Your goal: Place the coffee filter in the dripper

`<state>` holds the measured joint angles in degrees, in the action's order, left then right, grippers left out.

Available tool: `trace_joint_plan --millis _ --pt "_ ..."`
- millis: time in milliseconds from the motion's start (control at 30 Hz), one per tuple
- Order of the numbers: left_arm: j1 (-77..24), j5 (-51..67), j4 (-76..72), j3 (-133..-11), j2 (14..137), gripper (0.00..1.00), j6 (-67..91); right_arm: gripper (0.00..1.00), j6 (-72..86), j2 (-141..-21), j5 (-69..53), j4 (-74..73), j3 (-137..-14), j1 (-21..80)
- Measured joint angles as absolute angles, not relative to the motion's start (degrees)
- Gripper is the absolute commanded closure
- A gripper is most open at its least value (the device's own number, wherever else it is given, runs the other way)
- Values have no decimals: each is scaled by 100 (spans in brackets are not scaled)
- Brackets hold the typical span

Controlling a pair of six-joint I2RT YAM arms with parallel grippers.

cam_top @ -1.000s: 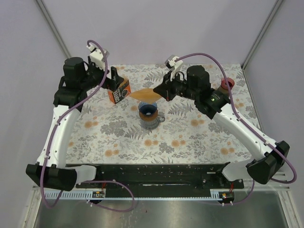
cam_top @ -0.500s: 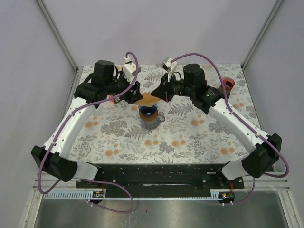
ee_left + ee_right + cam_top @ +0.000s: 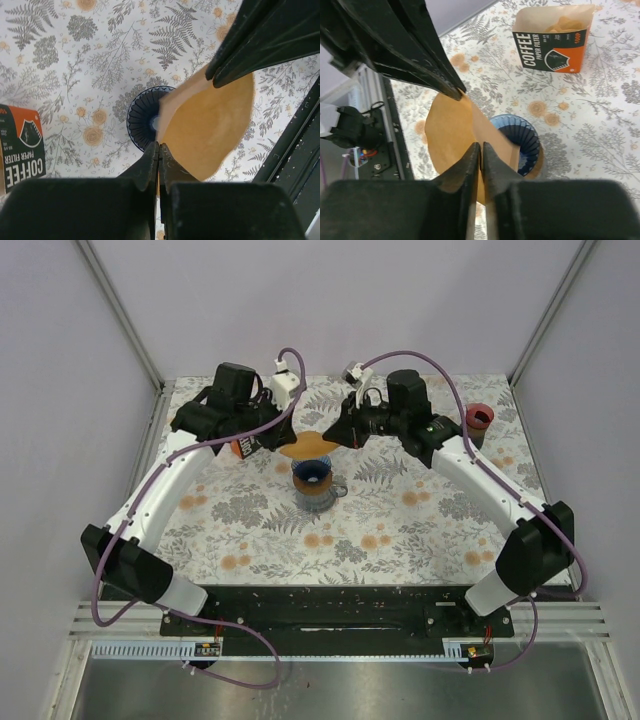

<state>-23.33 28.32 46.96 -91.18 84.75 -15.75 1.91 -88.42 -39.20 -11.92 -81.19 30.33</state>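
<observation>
A brown paper coffee filter [image 3: 312, 443] hangs just above the blue ribbed dripper [image 3: 313, 473], which sits on a cup. My left gripper [image 3: 284, 445] is shut on the filter's left edge and my right gripper [image 3: 340, 439] is shut on its right edge. In the left wrist view the left gripper [image 3: 159, 145] pinches the filter [image 3: 210, 125], with the dripper [image 3: 142, 117] below and the other arm's fingers [image 3: 260, 40] at the far edge. The right wrist view shows the right gripper [image 3: 482, 145] closed on the filter [image 3: 450, 130] beside the dripper [image 3: 522, 140].
An orange and black coffee filter box [image 3: 552, 42] stands open on the floral cloth, behind and left of the dripper, and is mostly hidden by the left arm from above [image 3: 240, 447]. A red cup [image 3: 479, 420] stands at the back right. Metal frame posts rise at the back corners.
My left arm swung from the filter box over to the filter and its jaws closed on the left edge. The right gripper kept holding the filter above the dripper.
</observation>
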Motion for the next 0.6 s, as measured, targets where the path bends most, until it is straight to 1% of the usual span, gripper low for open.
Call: trace_joint_plan --millis 67,133,200,467,533,600 --pt "-2342 2683 4727 -9137 8497 100 -1406 70 161 -8945 -3859 -1190 -8119 3024" --pt "-2342 2512 4724 -9161 8523 100 -1188 59 132 -8997 -3817 -1186 -8119 3024" --pt "-2346 2381 4733 -9161 8527 100 -956 53 115 -9004 -3728 -1184 -8119 3024" --pt "-2440 1918 4759 -9078 8538 100 -95 46 95 -8803 -3037 -1017 -8007 3024" --pt "-2486 1796 4801 -9032 8554 100 30 47 97 -8580 -2882 -856 -7835 3024" --pt "-2534 1699 4851 -9030 8593 100 104 53 115 -8309 -2783 -679 -7644 3026"
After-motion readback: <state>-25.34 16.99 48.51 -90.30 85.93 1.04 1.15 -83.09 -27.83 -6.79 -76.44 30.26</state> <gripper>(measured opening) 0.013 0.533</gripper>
